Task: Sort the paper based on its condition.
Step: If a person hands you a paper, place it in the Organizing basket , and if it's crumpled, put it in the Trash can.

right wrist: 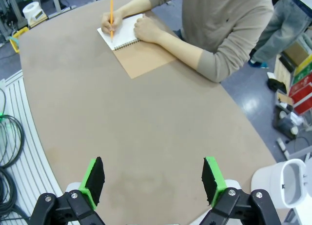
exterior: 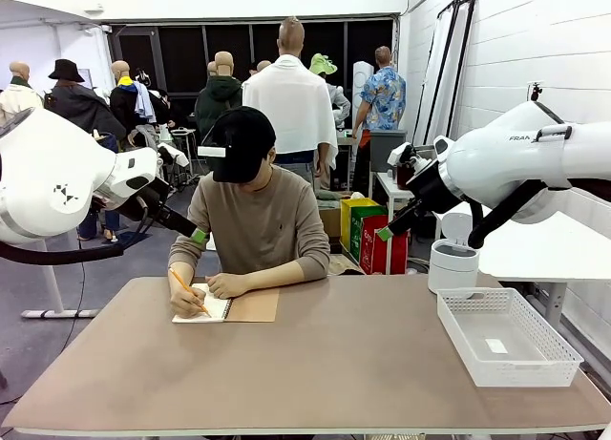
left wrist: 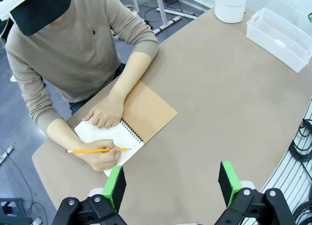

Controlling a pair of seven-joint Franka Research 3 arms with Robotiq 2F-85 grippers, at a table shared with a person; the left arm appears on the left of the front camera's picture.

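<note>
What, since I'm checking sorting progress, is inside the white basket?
The white basket holds one small white slip on its floor, nothing else visible. Its meshed near wall partly veils the floor's front edge.

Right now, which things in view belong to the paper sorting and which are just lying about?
Likely for the job:
- white basket, probably a sorting place
- white bin, probably another

Not the job's own:
- spiral notebook, which the person is writing in
- pencil, in the person's hand

Tabletop (exterior: 334,364) middle and near edge open. Notebook (exterior: 253,306) with person's hands (exterior: 227,285) blocks far-left edge; basket (exterior: 525,373) occupies right edge.
</note>
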